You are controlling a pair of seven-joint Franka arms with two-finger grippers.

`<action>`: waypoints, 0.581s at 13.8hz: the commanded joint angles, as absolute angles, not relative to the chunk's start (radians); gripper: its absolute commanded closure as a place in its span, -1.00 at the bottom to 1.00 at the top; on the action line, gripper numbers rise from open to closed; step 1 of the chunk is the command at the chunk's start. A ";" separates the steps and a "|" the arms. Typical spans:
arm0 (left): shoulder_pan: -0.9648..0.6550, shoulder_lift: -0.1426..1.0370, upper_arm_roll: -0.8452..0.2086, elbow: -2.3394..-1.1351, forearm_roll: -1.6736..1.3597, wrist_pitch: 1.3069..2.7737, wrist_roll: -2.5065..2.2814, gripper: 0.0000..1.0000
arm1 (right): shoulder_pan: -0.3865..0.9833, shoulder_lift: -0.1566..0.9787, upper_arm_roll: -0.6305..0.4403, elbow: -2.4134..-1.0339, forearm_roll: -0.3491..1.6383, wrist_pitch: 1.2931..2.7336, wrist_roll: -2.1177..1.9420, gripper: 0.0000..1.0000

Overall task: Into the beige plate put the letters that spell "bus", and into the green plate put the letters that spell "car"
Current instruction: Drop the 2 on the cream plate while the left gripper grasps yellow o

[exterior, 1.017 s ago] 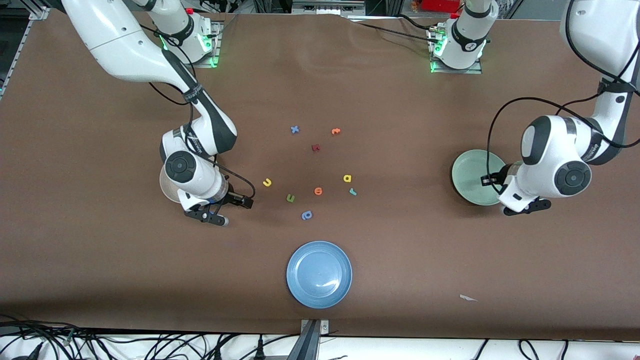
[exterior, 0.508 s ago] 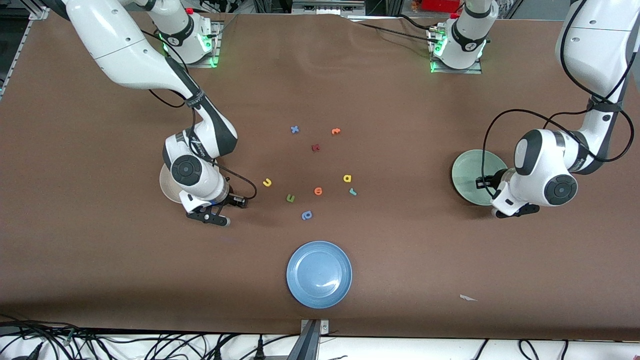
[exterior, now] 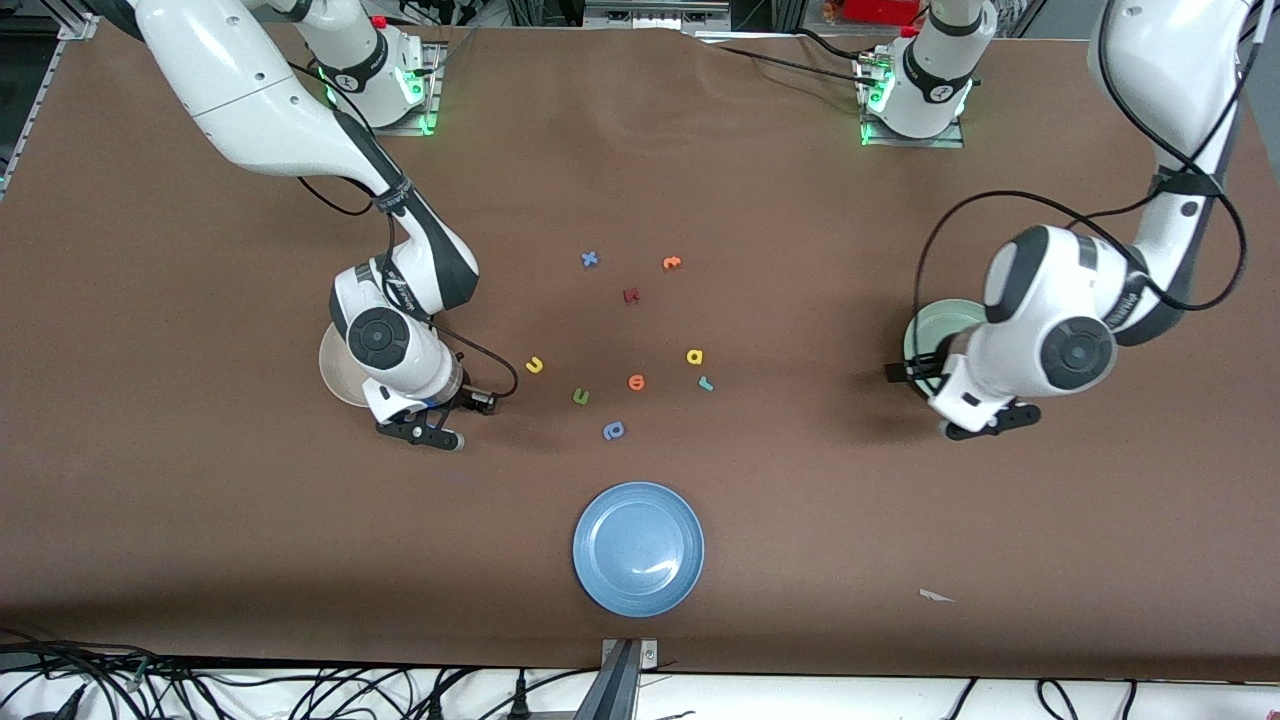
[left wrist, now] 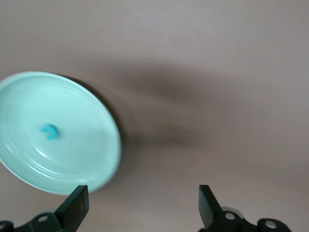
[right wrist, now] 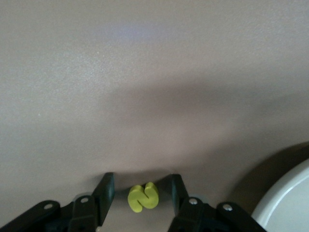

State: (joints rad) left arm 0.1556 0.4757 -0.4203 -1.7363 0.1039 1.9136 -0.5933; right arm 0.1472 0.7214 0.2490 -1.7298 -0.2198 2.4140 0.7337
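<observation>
My right gripper (exterior: 455,420) is low at the table beside the beige plate (exterior: 335,378), part open around the yellow s (right wrist: 143,197). The plate's rim (right wrist: 289,203) shows in the right wrist view. My left gripper (exterior: 945,400) hangs open and empty over bare table at the edge of the green plate (exterior: 925,330). Its fingertips (left wrist: 77,205) stand wide apart. In the green plate (left wrist: 29,164) lies the teal c (left wrist: 49,131). The yellow u (exterior: 535,365), the yellow a (exterior: 695,356) and the teal r (exterior: 706,383) lie mid-table.
Among those letters lie a green one (exterior: 581,397), an orange one (exterior: 636,382) and a blue-purple one (exterior: 613,431). Farther from the front camera are a blue x (exterior: 590,259), an orange t (exterior: 672,263) and a dark red letter (exterior: 631,295). A blue plate (exterior: 638,548) sits nearest the camera.
My left gripper has opened and drifted off the green plate toward the table's middle. My right gripper has partly closed from wide open around the yellow s, staying nearly in place.
</observation>
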 commanded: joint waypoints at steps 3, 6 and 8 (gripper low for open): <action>0.040 0.538 -0.446 -1.654 0.019 1.955 -0.892 -0.99 | 0.155 0.724 0.255 -1.759 -0.233 2.416 0.761 0.03; -0.049 0.593 -0.445 -1.654 0.024 2.115 -1.066 -0.96 | 0.155 0.723 0.255 -1.759 -0.238 2.416 0.755 0.43; -0.115 0.632 -0.439 -1.654 0.031 2.190 -1.147 -0.93 | 0.155 0.719 0.255 -1.758 -0.238 2.416 0.752 0.57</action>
